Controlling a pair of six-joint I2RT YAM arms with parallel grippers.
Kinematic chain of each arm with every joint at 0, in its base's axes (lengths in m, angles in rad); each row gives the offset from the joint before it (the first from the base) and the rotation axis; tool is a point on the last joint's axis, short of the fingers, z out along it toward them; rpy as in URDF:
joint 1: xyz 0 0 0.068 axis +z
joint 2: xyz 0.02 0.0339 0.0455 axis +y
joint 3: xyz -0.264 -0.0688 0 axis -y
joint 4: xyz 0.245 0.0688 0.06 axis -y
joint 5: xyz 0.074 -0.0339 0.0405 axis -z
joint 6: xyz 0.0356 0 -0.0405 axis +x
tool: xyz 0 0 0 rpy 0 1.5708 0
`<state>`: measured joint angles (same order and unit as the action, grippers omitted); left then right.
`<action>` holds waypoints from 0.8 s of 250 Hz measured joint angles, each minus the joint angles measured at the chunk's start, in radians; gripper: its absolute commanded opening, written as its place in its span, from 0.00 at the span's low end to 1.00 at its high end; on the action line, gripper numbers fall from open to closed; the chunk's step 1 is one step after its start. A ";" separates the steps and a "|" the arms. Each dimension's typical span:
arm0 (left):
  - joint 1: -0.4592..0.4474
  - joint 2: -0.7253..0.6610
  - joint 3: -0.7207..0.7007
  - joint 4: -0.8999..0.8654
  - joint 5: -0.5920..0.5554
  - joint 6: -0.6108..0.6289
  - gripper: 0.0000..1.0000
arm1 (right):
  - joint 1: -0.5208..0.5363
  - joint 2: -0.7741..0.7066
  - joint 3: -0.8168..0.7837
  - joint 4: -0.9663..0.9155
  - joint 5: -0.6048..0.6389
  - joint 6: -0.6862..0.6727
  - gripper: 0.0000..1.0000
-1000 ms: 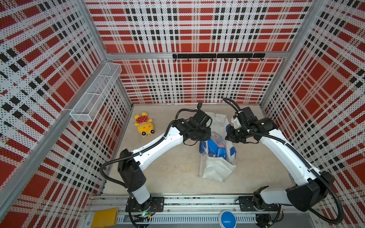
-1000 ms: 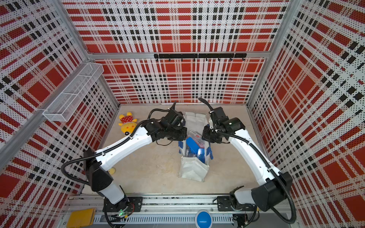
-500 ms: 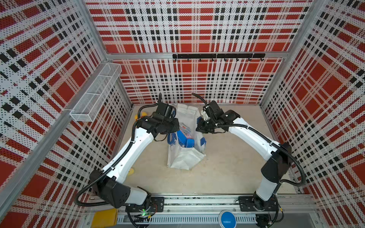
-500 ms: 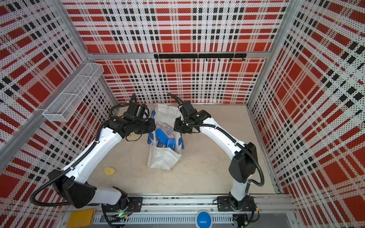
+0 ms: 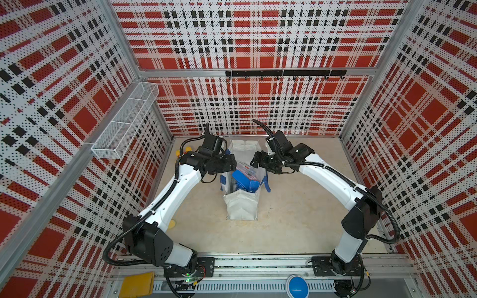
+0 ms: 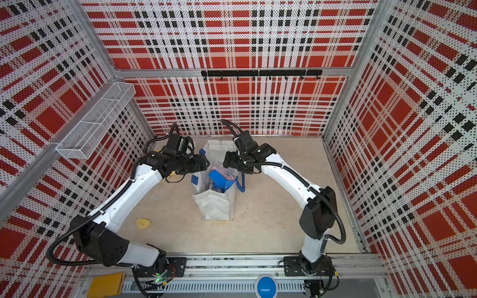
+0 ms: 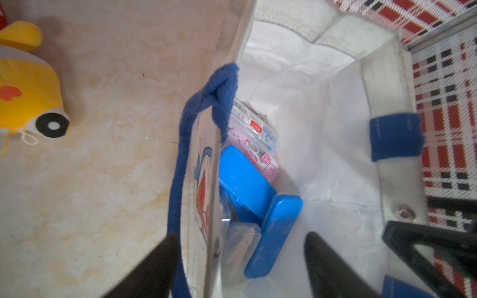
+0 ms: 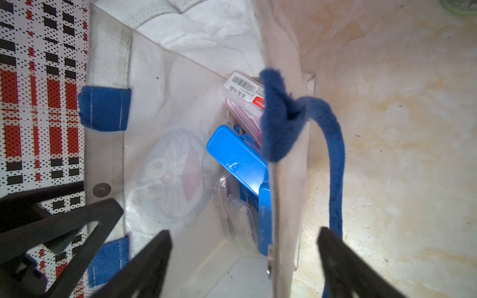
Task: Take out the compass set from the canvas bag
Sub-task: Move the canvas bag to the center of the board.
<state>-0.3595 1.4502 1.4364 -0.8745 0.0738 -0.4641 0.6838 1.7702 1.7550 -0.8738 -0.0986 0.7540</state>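
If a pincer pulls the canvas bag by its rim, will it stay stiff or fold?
Probably it folds: the canvas bag shows creased, leaning walls. Its blue handle droops limp. Standing upright and narrow, it may tip if pushed high.

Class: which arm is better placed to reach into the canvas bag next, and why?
Probably the left. Each open gripper straddles a wall of the canvas bag, but the left gripper looks onto the blue case, while the bag wall and blue handle cut across the view from the right gripper.
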 measured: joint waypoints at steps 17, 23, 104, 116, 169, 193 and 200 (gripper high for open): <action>0.016 -0.012 0.000 0.000 -0.017 0.002 1.00 | -0.008 0.000 0.032 -0.034 0.025 -0.021 1.00; 0.022 -0.018 0.000 0.000 -0.024 0.003 0.99 | -0.010 0.000 0.043 -0.043 0.031 -0.029 1.00; 0.049 -0.156 0.006 0.026 -0.154 0.041 1.00 | -0.108 -0.130 -0.015 -0.021 0.127 -0.087 1.00; 0.066 -0.183 0.006 0.040 -0.164 0.040 0.99 | -0.148 -0.177 -0.048 -0.009 0.100 -0.071 1.00; 0.114 -0.297 -0.030 0.136 -0.196 0.000 1.00 | -0.245 -0.261 -0.090 0.031 0.055 -0.053 0.93; 0.127 -0.340 -0.069 0.179 -0.199 -0.019 0.99 | -0.240 -0.299 -0.168 0.070 0.056 -0.046 0.88; 0.133 -0.349 -0.080 0.188 -0.200 -0.026 1.00 | -0.240 -0.310 -0.190 0.072 0.054 -0.042 0.86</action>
<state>-0.2268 1.1007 1.3563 -0.6861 -0.1257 -0.4896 0.4438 1.4601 1.5654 -0.8017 -0.0448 0.7124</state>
